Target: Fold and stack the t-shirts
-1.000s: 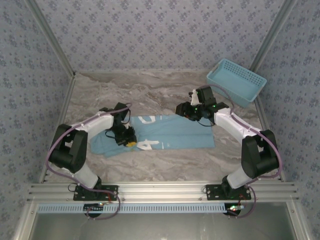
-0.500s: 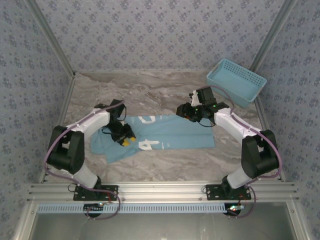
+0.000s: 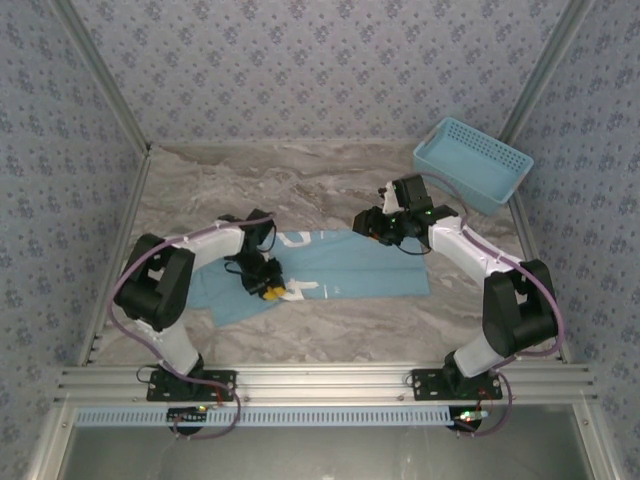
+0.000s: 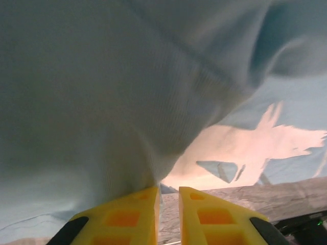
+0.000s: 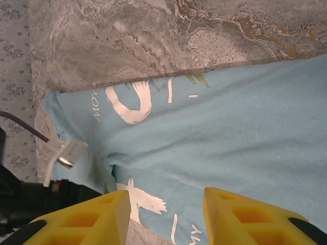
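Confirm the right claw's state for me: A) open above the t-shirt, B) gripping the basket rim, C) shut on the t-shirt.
A: the right claw has its jaws wide apart with nothing between them, and the blue t-shirt lies flat beneath it.

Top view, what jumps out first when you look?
A sky-blue t-shirt with white letters lies in the middle of the marble table. The left gripper is slightly open, low over its left half, and a blue basket sits at the far right corner.
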